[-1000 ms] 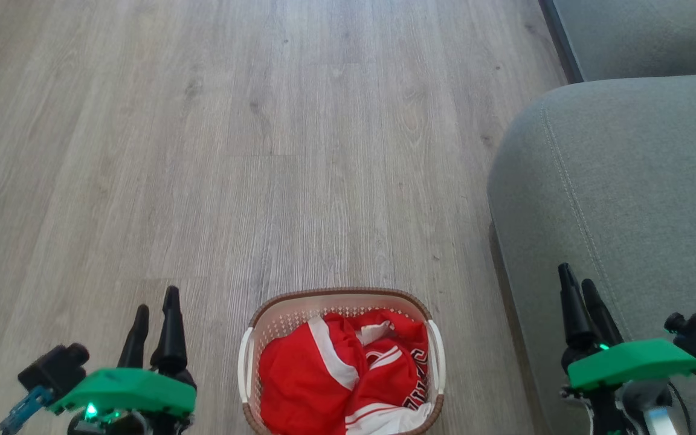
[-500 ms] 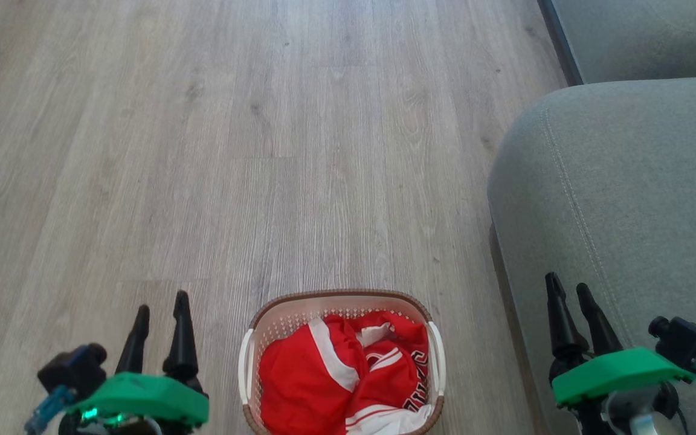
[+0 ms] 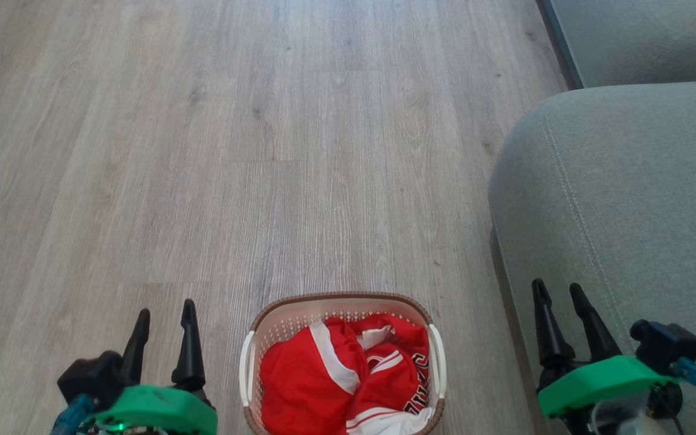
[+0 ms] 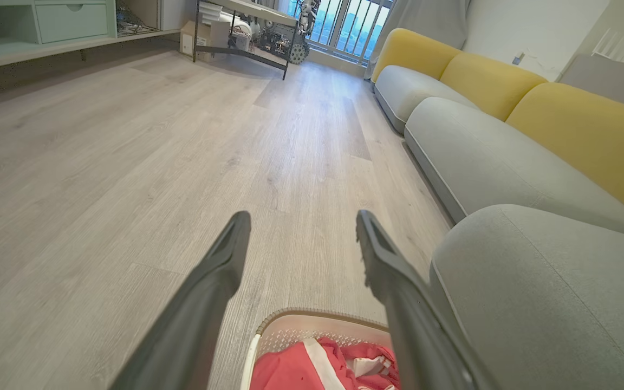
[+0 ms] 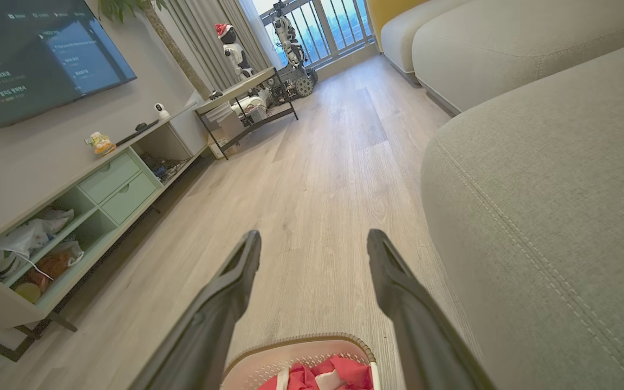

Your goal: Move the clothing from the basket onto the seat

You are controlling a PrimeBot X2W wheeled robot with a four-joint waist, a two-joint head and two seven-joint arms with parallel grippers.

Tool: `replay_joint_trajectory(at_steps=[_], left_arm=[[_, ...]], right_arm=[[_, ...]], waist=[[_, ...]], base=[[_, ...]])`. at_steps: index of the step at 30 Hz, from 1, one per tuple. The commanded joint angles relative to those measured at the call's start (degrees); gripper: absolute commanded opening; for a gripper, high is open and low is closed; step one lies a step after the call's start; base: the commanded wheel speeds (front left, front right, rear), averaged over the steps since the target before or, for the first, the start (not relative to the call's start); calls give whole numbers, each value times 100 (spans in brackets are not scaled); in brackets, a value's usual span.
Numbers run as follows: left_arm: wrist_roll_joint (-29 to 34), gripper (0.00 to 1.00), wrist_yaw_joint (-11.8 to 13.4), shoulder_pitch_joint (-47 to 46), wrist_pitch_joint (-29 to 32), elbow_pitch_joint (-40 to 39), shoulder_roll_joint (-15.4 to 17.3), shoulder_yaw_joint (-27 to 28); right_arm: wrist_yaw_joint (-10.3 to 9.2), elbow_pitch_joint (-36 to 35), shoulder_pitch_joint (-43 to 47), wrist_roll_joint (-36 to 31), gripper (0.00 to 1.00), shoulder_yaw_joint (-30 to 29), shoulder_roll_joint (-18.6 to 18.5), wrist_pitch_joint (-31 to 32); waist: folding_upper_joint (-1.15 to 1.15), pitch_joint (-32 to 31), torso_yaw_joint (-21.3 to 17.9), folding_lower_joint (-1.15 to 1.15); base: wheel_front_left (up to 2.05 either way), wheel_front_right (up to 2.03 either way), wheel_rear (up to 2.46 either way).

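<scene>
Since a second ago my left gripper (image 3: 165,311) has slid rightward toward the basket (image 3: 339,297) and my right gripper (image 3: 556,287) leftward. Both hover with fingers spread wide, holding nothing. Between them the red clothing (image 3: 324,380) lies bunched inside the basket on the wooden floor (image 3: 263,151). The grey-green seat (image 3: 626,199) stands near the basket's right and stretches farther off.

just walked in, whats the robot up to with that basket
Nothing is being handled yet. The red clothing lies bunched in the basket on the wood floor, between the robot's two arms. The left gripper and right gripper are both open and empty, either side of the basket, the right one in front of the grey-green seat.
</scene>
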Motion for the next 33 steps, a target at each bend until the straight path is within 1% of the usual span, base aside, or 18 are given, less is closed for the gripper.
replay_joint_trajectory(at_steps=[1,10,19,27,33], left_arm=[[246,100,58,-77,-99,-242,63,94],[852,100,144,85,-250,-312,67,113],[1382,100,178,200,-401,-333,49,117],[1742,100,169,267,-518,-327,26,149],[1722,100,123,262,-525,-279,10,187]], right_arm=[[-1,-241,-101,-241,100,145,-70,-103],[-1,-307,-25,-864,100,234,-76,-255],[-1,-372,50,-1482,100,310,-81,-407],[-1,-420,95,-1956,100,388,-86,-526],[-1,-408,90,-1982,100,389,-86,-533]], waist=[[0,-11,7,0],[0,-65,21,0],[0,-102,42,0],[0,-122,47,0],[0,-123,40,0]], base=[[0,0,0],[0,0,0],[0,0,0],[0,0,0],[0,0,0]])
